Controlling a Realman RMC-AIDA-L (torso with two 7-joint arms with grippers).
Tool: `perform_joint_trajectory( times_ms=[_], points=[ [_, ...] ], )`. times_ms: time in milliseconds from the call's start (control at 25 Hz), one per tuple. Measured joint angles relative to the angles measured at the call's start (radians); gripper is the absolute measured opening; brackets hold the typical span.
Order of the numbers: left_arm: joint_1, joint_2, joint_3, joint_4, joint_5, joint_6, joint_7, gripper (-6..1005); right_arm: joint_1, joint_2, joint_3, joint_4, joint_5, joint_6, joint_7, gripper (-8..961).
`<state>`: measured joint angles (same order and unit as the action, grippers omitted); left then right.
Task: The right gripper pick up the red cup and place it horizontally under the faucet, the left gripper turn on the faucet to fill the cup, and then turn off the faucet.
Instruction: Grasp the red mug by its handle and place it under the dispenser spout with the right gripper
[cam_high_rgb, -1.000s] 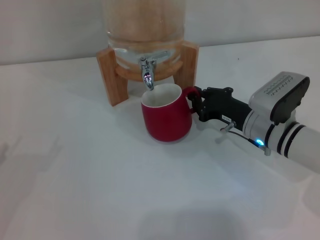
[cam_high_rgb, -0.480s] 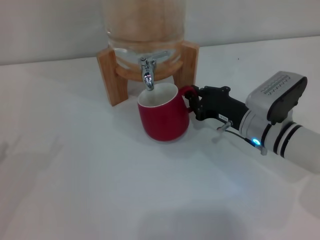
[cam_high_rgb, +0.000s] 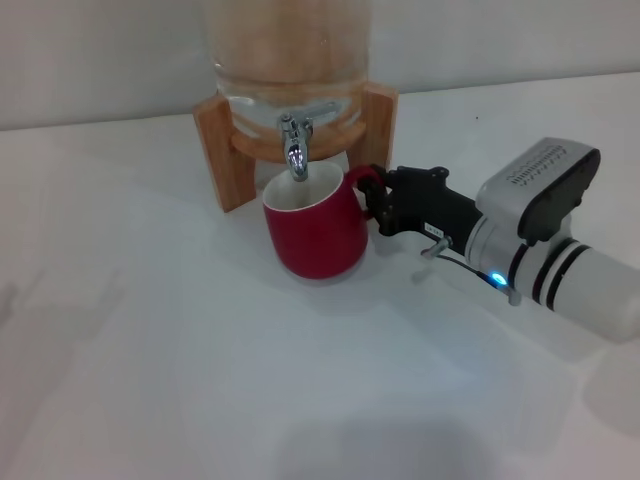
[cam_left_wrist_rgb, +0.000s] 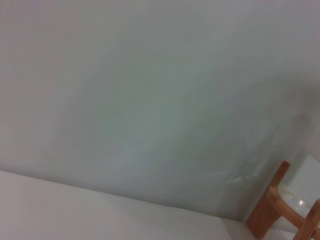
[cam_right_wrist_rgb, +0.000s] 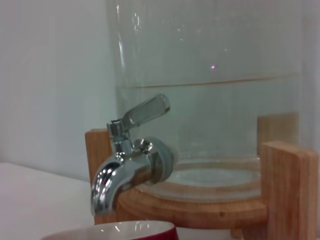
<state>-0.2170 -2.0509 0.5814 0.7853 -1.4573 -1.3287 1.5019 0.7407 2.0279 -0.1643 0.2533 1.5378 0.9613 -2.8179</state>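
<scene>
Nearest the camera, lower right of the head view: silver-white forearm with blue light, reaching up and left across the white table (cam_high_rgb: 150, 380). At its tip, the right gripper (cam_high_rgb: 382, 200), black fingers clamped on the loop handle of the red cup (cam_high_rgb: 312, 228). Gripping by the handle looks deliberate: leaves the open mouth free and the body nearly upright.

Centre frame now: cup held just off the table, rim just below and around the spout of the faucet (cam_high_rgb: 295, 148), spout tip over the white interior, toward the rim's far side. Placement judged about right for catching the stream. Looks empty so far, no water seen falling.

From the right wrist camera: chrome faucet (cam_right_wrist_rgb: 127, 157) close up, lever angled upward, cup rim (cam_right_wrist_rgb: 115, 231) peeking in at the bottom edge directly beneath the spout.

Farther back: wooden stand (cam_high_rgb: 220, 150) straddling the tap, glass jar (cam_high_rgb: 290, 50) above, water line visible in the wrist picture.

Left gripper nowhere in sight; its camera catching only wall and a corner of the stand (cam_left_wrist_rgb: 272, 205). Lever turn not yet begun, by the look of it.
</scene>
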Motion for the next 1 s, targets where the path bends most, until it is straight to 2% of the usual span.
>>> perform_joint_trajectory(
  times_ms=[680,1000],
  points=[
    [0.004,0.000,0.000,0.000,0.000,-0.006,-0.002,824,0.002,0.000,-0.001,-0.008,-0.003,-0.009,-0.002,124],
    [0.001,0.000,0.000,0.000,-0.001,-0.007,-0.004,824,0.008,0.000,0.000,-0.009,-0.002,-0.055,-0.001,122]
  ],
)
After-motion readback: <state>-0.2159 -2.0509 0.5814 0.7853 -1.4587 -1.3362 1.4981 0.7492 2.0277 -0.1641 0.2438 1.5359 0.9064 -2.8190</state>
